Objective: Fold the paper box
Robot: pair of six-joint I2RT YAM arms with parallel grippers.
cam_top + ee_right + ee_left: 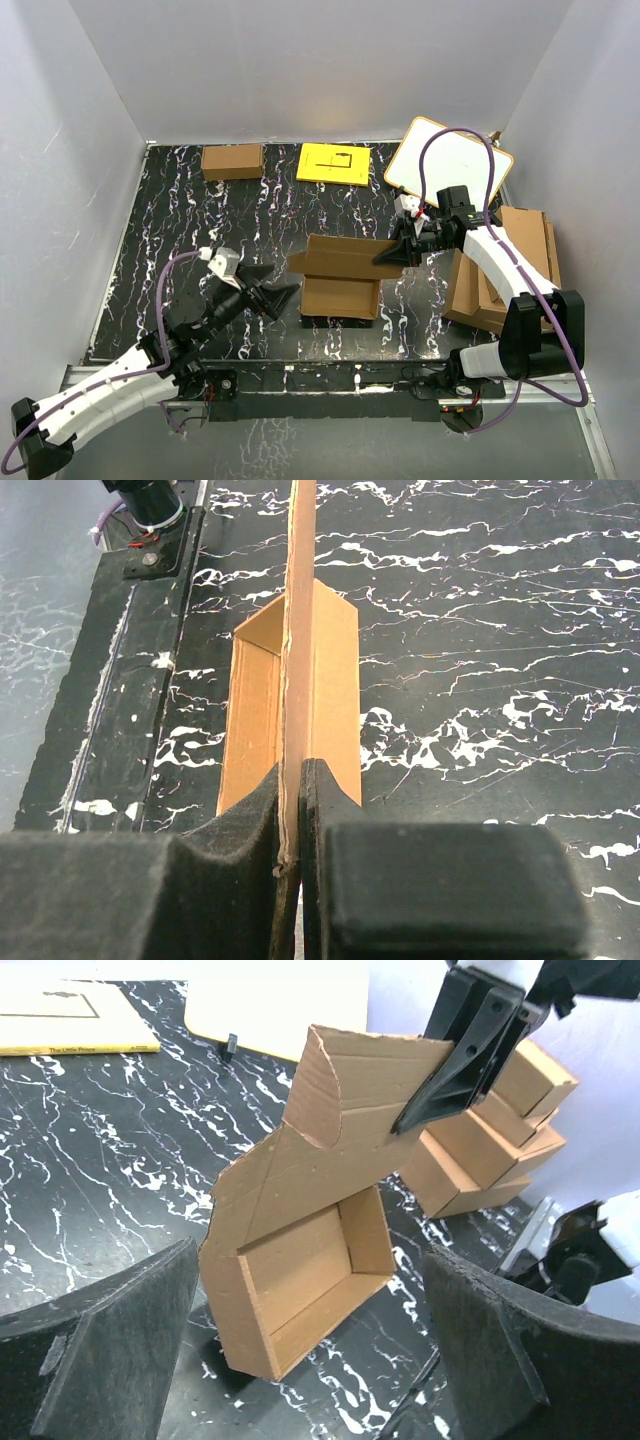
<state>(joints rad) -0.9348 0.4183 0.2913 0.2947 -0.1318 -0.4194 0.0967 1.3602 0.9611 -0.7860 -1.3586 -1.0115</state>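
The paper box stands mid-table as an open brown tray with its lid flap raised. My right gripper is shut on the right edge of that flap. In the right wrist view the flap's thin edge runs straight up between the gripper's pressed pads. My left gripper stands open just left of the box, apart from it. The left wrist view shows the tray beyond the left gripper's spread fingers, with nothing between them.
At the back lie a smaller brown carton, a yellow sheet and a white board. A pile of larger cardboard boxes sits at the right, behind the right arm. Grey walls enclose the black marbled table.
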